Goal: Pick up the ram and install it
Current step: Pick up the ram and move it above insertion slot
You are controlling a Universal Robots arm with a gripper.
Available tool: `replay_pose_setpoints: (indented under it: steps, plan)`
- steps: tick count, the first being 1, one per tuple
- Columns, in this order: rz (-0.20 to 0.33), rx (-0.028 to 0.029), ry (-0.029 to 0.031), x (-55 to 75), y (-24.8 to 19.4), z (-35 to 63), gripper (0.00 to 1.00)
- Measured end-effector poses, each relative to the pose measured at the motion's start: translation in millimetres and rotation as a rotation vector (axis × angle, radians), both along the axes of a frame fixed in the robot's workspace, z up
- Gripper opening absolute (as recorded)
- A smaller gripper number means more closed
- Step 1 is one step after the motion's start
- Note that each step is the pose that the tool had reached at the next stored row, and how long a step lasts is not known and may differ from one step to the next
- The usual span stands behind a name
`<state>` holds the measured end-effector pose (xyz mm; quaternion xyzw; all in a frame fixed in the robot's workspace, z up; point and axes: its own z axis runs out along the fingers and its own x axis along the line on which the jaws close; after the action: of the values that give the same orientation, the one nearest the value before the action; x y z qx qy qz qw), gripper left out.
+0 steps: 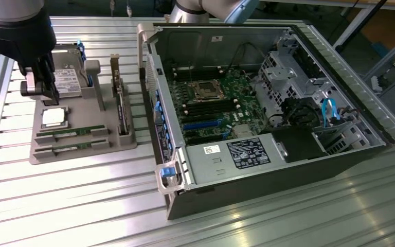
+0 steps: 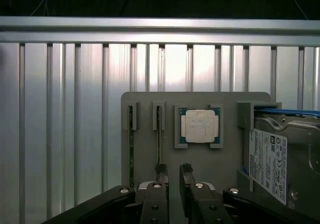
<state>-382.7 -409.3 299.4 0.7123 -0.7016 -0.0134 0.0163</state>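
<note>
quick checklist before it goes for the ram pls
1. Gripper open, nothing between its fingers: ok.
2. Ram sticks lying in their slots in the tray: ok.
3. Gripper gap centred on a stick: not ok. One finger lines up with the stick nearest the CPU, and the gap sits beside that stick.
4. Computer case open, motherboard exposed: ok.
5. Free memory slot on the motherboard: ok.

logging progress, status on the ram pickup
Hand open over the tray. Both ram sticks in their tray slots, none held. Nothing blocking them.
</note>
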Motion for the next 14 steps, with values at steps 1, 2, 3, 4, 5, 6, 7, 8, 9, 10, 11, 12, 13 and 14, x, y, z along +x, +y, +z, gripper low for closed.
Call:
replay_pose_setpoints:
  steps: [1, 2, 3, 4, 5, 6, 7, 8, 9, 10, 11, 12, 13, 14]
  plan:
    - [0.0, -0.0001, 0.0, 0.0, 0.0, 0.0, 0.24]
    - [0.0, 0.0, 0.0, 0.0, 0.0, 0.0, 0.24]
    - [0.0, 0.0, 0.0, -0.1, -0.1, 0.0, 0.24]
    - [0.0, 0.0, 0.0, -0.1, -0.7, -0.1, 0.24]
    - [0.0, 0.0001, -0.0001, -0.2, -1.3, -0.3, 0.24]
    - [0.0, 0.0, 0.0, -0.5, -2.1, -0.6, 0.24]
    - [0.0, 0.0, 0.0, -0.7, -3.1, -1.0, 0.24]
    - [0.0, 0.0, 0.0, -1.0, -4.2, -1.3, 0.24]
    - [0.0, 0.0, 0.0, -1.2, -5.2, -1.6, 0.24]
    - [0.0, 0.0, 0.0001, -1.5, -6.1, -1.8, 0.24]
    - [0.0, -0.0001, 0.0001, -1.8, -7.2, -2.0, 0.24]
    - [0.0, 0.0, 0.0, -2.1, -8.3, -2.2, 0.24]
    - [0.0, 0.0, 0.0, -2.4, -9.6, -2.4, 0.24]
    - [0.0, 0.0, 0.0, -2.8, -10.9, -2.5, 0.24]
